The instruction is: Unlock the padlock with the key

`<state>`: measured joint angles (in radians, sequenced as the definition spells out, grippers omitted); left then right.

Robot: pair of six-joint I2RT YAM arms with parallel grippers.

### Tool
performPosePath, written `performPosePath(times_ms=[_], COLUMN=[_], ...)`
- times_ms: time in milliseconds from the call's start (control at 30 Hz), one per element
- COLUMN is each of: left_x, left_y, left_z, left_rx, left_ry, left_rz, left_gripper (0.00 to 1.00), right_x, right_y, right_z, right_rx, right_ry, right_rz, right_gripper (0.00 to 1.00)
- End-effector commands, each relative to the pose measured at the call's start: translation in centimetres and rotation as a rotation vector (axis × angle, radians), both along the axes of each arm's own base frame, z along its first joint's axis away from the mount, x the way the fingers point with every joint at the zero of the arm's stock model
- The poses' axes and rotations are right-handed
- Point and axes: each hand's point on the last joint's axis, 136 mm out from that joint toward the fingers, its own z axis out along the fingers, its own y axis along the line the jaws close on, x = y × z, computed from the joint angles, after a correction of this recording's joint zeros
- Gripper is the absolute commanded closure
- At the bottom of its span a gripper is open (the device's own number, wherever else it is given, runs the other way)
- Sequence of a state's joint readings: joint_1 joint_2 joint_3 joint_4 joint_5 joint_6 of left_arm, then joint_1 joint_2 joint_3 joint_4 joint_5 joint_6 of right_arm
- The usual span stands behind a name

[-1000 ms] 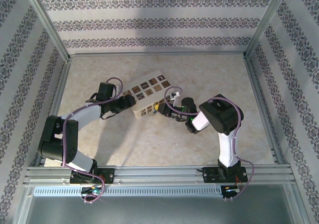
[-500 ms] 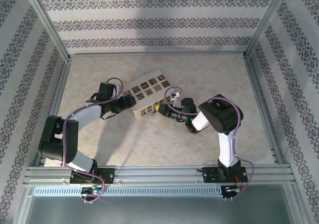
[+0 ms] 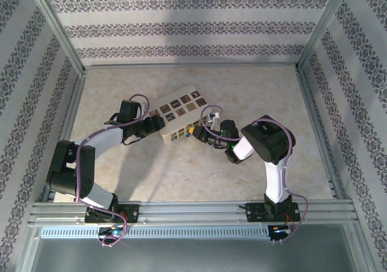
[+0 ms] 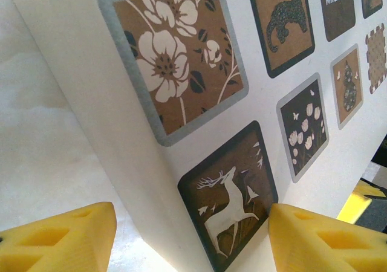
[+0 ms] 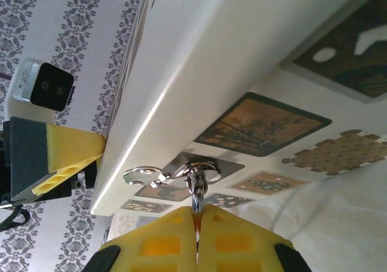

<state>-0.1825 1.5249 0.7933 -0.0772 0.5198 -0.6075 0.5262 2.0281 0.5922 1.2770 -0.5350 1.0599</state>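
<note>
A white box (image 3: 180, 118) printed with brown picture squares lies mid-table. On its side face (image 5: 199, 72) sits the padlock's metal plate (image 5: 228, 165) with the key (image 5: 195, 187) standing in it. A ring with a small metal tag (image 5: 143, 175) hangs from the key. My right gripper (image 5: 196, 219) is shut on the key's head, close against the box's right side (image 3: 196, 133). My left gripper (image 4: 193, 236) is open and straddles the box's left corner (image 3: 158, 124). One yellow finger (image 4: 57, 239) is beside the box wall. The other finger (image 4: 329, 239) is over the top face, by the deer picture (image 4: 230, 196).
The beige tabletop (image 3: 181, 175) is walled by patterned panels (image 3: 193, 27) on three sides, with aluminium posts at the corners. A metal rail (image 3: 193, 211) with both arm bases runs along the near edge. The left arm's camera and finger (image 5: 45, 133) show beyond the box.
My right gripper's fingers have closed fully on the key. Both arms and the box stay where they were.
</note>
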Motion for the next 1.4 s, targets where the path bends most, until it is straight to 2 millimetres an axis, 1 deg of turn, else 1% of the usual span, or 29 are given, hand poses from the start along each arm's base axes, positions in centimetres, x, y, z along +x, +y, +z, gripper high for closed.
performPosePath(times_ms=[0,133,500,667,833,900,1100,1300,1367], left_x=[-3.2,-3.3,-3.4,-3.4,-3.3,-3.2,-2.5,-1.9,-1.6], left_y=[0.4,0.4,0.4,0.4,0.3,0.2,0.0,0.5,1.0], left_z=[-3.8,-3.9,-4.2,-4.2,-3.9,-3.6,-1.8,0.5,1.3], left_rx=[0.061,0.059,0.054,0.056,0.05,0.039,0.016,0.03,0.053], left_ry=[0.139,0.143,0.146,0.148,0.138,0.128,0.078,0.012,-0.017], left_rz=[-0.013,-0.009,-0.009,-0.009,-0.007,-0.008,0.005,0.034,0.049], left_gripper=[0.34,0.34,0.33,0.33,0.33,0.32,0.28,0.23,0.22], right_x=[1.1,1.6,2.7,2.7,2.4,2.3,2.1,2.0,1.8], right_y=[-0.6,-1.3,-2.5,-2.8,-3.1,-3.3,-3.5,-4.0,-4.3], right_z=[2.4,2.3,3.3,3.5,3.3,3.2,3.4,3.5,3.6], right_rx=[0.058,0.071,0.086,0.079,0.062,0.056,0.043,0.014,-0.002], right_ry=[-0.053,-0.031,-0.044,-0.057,-0.056,-0.057,-0.062,-0.07,-0.08], right_rz=[-0.07,-0.122,-0.216,-0.231,-0.232,-0.236,-0.238,-0.244,-0.249], right_gripper=[0.98,0.98,0.99,0.99,0.99,0.99,0.99,0.99,0.99])
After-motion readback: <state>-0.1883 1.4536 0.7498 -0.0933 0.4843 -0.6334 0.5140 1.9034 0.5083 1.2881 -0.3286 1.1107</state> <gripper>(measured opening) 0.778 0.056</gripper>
